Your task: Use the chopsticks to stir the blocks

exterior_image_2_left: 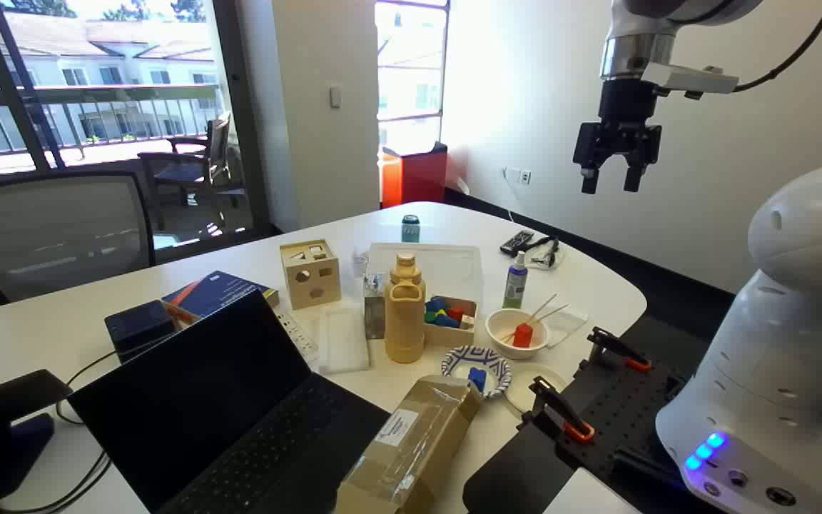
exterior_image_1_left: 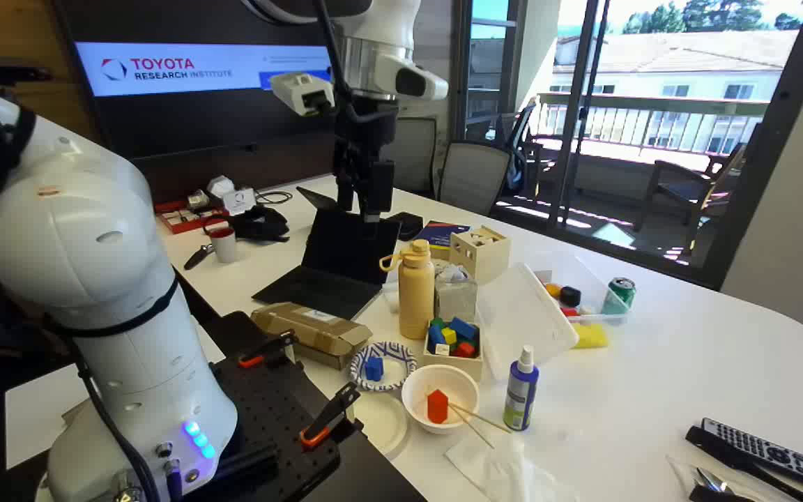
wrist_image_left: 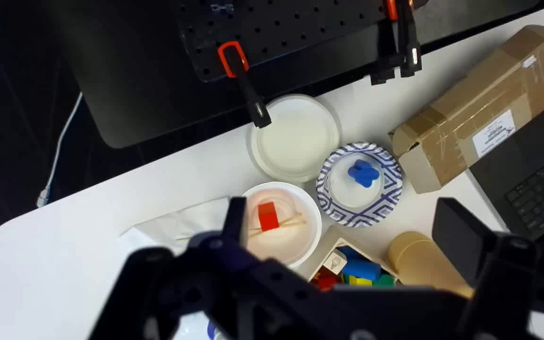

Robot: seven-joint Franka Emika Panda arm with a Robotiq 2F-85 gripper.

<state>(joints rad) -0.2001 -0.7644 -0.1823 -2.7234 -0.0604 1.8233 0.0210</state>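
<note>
Block (wrist_image_left: pixel 268 216) is red, chopsticks (exterior_image_2_left: pixel 541 308) tan, bowl (wrist_image_left: pixel 317 224) wht, plate (wrist_image_left: pixel 391 184) blue/wht patterned.

A white table (exterior_image_1_left: pixel 687 362) with a rounded end stood before a wide dark screen (exterior_image_1_left: pixel 192 118) lettered TOYOTA RESEARCH INSTITUTE, with mesh-backed chairs (exterior_image_1_left: pixel 472 176) at the table's far side. Beyond a dark window frame (exterior_image_1_left: pixel 578 104), an armchair (exterior_image_1_left: pixel 687 189) stood near a railing (exterior_image_1_left: pixel 652 104) in strong daylight, a pale building (exterior_image_1_left: pixel 708 85) and trees (exterior_image_1_left: pixel 722 15) behind them. In an exterior view, a bright window (exterior_image_2_left: pixel 411 96) stood beside a pale wall (exterior_image_2_left: pixel 525 100)
</note>
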